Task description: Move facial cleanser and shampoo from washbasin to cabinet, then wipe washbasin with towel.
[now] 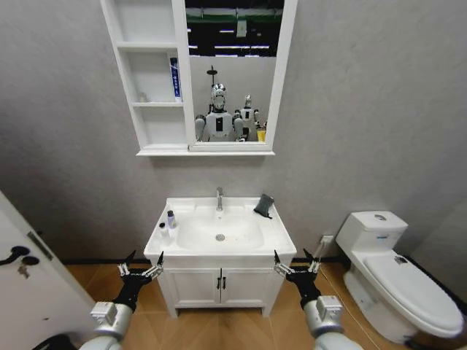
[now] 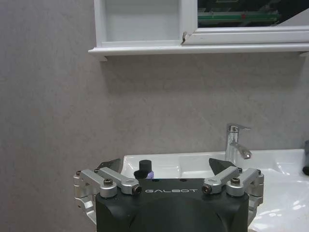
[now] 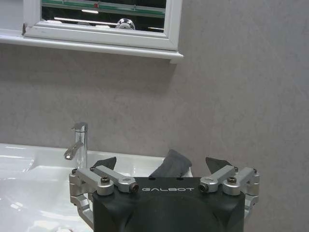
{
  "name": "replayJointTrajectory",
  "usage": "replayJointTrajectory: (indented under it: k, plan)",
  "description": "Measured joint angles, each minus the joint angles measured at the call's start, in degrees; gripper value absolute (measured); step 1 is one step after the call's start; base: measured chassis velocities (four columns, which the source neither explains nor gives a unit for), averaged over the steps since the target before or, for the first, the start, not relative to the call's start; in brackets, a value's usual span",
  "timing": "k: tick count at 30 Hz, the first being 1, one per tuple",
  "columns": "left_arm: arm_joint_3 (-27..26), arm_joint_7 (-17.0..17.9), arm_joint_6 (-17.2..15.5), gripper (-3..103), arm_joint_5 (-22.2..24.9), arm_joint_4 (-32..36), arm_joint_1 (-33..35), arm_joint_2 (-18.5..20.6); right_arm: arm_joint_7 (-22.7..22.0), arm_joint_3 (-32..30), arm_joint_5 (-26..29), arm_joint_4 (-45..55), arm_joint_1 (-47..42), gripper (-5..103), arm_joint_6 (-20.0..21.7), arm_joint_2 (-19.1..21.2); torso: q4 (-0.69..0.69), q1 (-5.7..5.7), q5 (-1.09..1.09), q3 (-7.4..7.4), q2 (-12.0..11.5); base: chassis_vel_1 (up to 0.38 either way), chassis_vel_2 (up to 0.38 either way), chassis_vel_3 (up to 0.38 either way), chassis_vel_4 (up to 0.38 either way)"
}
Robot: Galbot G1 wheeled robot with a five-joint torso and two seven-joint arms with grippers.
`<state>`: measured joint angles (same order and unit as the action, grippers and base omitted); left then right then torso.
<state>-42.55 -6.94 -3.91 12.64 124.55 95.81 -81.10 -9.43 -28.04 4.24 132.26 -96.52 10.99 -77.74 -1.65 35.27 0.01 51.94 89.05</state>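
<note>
Both arms are low in front of the vanity, nothing held. Left gripper has its fingers spread wide and sits just short of the washbasin's front left corner. Right gripper is spread the same way, just short of the front right corner. They look like ready poses, each arm facing its own side of the job.

Just beyond the left gripper, on the basin's left ledge, stand two small containers: a purple bottle with a dark cap and a white one nearer the gripper. The left wrist view catches a dark cap over a purple neck between the fingers. Which is cleanser and which shampoo I cannot tell.

Beyond the right gripper, at the back right corner, the dark towel lies bunched against the wall, well to the right of the tap.

Higher on the wall hangs the cabinet, with a blue-and-white tube upright on its middle shelf. The wall is grey, the floor wood, and a toilet stands well off beyond the right gripper.
</note>
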Motion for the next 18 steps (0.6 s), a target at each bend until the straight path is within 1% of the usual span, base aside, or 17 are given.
replayJointTrajectory:
  k: [3, 4, 7, 8, 9, 11, 12, 15, 16, 17, 18]
  plan:
    - [0.5, 0.4, 0.5, 100, -0.1, -1.1, -0.3, -0.3, -0.2, -0.2, 0.7, -0.4, 1.0, 100, 0.0, 0.5, 0.03, 0.05, -0.01, 0.02, 0.0, -0.287, 0.241, 0.267, -0.275]
    - [0.8, 0.6, 0.7, 100, -0.1, -1.9, -0.7, -0.3, -0.3, -0.5, 1.2, -0.8, 1.7, 100, 0.1, 0.7, -0.02, 0.08, -0.02, 0.03, 0.0, -0.233, 0.161, 0.079, -0.081]
    - [1.0, 1.1, 1.2, 100, 0.0, -3.4, -1.5, -0.2, -0.4, -0.8, 1.7, -1.3, 2.6, 100, 0.3, 0.8, 0.00, 0.05, 0.02, 0.02, 0.0, -0.096, 0.132, 0.038, 0.000]
    - [1.0, 1.2, 1.8, 100, -0.1, -4.6, -2.0, -0.2, -0.5, -0.9, 2.0, -1.6, 2.9, 100, 0.4, 0.8, -0.02, 0.04, 0.00, 0.02, 0.0, -0.061, 0.011, -0.013, -0.024]
    - [1.0, 1.3, 2.3, 100, -0.3, -5.5, -2.4, -0.1, -0.5, -1.0, 2.3, -1.8, 3.2, 100, 0.4, 0.8, -0.02, 0.04, -0.03, 0.01, 0.0, 0.000, 0.000, 0.000, 0.000]
    - [1.0, 1.3, 2.8, 100, -0.4, -6.6, -2.6, -0.1, -0.5, -1.2, 2.7, -2.0, 3.5, 100, 0.4, 0.8, -0.02, -0.01, -0.02, 0.00, 0.0, 0.061, -0.024, -0.050, -0.023]
    - [1.1, 1.3, 3.5, 100, -0.5, -7.6, -2.8, -0.2, -0.5, -1.3, 3.1, -2.2, 3.8, 100, 0.5, 0.9, 0.00, -0.07, 0.01, -0.01, 0.0, 0.061, -0.024, -0.063, 0.009]
    - [1.5, 1.3, 6.9, 100, -1.5, -11.4, -3.5, -0.8, -0.5, -1.9, 4.2, -3.1, 5.3, 100, 0.6, 1.4, 0.01, -0.10, -0.01, -0.02, 0.0, 0.086, -0.060, -0.065, 0.068]
    - [1.5, 1.3, 6.9, 100, -1.5, -11.4, -3.5, -0.8, -0.5, -1.9, 4.2, -3.1, 5.3, 100, 0.6, 1.4, 0.01, -0.10, -0.01, -0.02, 0.0, 0.082, -0.069, -0.070, 0.067]
    - [1.6, 1.2, 7.9, 100, -2.0, -12.8, -3.8, -1.3, -0.5, -2.2, 4.7, -3.4, 5.8, 100, 0.6, 1.6, 0.00, -0.10, 0.00, -0.02, 0.0, 0.014, -0.044, -0.070, 0.000]
    - [1.6, 1.2, 7.9, 100, -2.0, -12.8, -3.8, -1.3, -0.5, -2.2, 4.7, -3.4, 5.8, 100, 0.6, 1.6, 0.00, -0.10, 0.00, -0.02, 0.0, 0.014, -0.044, -0.070, 0.000]
